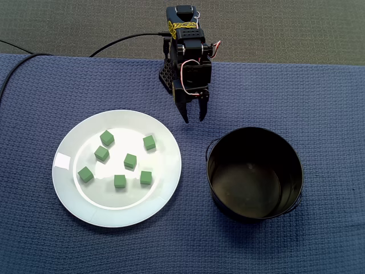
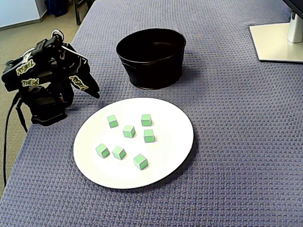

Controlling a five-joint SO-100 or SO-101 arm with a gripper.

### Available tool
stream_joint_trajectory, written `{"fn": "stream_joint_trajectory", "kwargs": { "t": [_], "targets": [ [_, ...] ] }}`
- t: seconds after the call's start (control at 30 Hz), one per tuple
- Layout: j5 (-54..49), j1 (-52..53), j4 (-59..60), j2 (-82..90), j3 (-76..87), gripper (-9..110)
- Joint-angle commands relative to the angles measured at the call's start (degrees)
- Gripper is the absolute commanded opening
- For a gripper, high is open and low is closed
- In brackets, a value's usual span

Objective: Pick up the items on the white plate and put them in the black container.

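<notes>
Several small green cubes (image 1: 130, 161) lie scattered on the round white plate (image 1: 80, 142), seen in both fixed views (image 2: 129, 131) (image 2: 165, 118). The black container (image 1: 254, 129) (image 2: 151, 71) stands next to the plate and holds nothing that I can see. My gripper (image 1: 194, 119) (image 2: 92, 90) hangs folded near the arm's base, beyond the gap between plate and container. Its fingers are slightly apart, with nothing between them, and it touches neither the plate nor the container.
A blue woven cloth (image 1: 319, 103) covers the table. A patch of reflected light shows on the plate's rim. A black cable (image 1: 125, 40) runs from the arm's base off the table. A monitor stand's base (image 2: 277, 40) rests at one corner.
</notes>
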Motion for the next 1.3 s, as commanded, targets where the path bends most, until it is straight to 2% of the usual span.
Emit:
{"fn": "stream_joint_trajectory", "kwargs": {
  "t": [0.0,0.33,0.43,0.57,0.7,0.87,1.0,1.27],
  "targets": [
    [-2.9,4.7,8.2,-0.3,2.3,2],
    [-3.9,5.3,7.7,-0.6,2.3,2],
    [-4.0,6.5,4.4,-5.6,-0.7,3],
    [-7.0,8.2,6.5,-16.0,-12.9,5],
    [-10.2,9.1,15.6,-33.0,-33.6,7],
    [-20.7,17.3,21.7,-50.5,-54.6,14],
    [-28.3,24.8,17.8,-60.3,-62.1,18],
    [-35.2,33.9,7.0,-73.9,-65.0,19]
  ]
}}
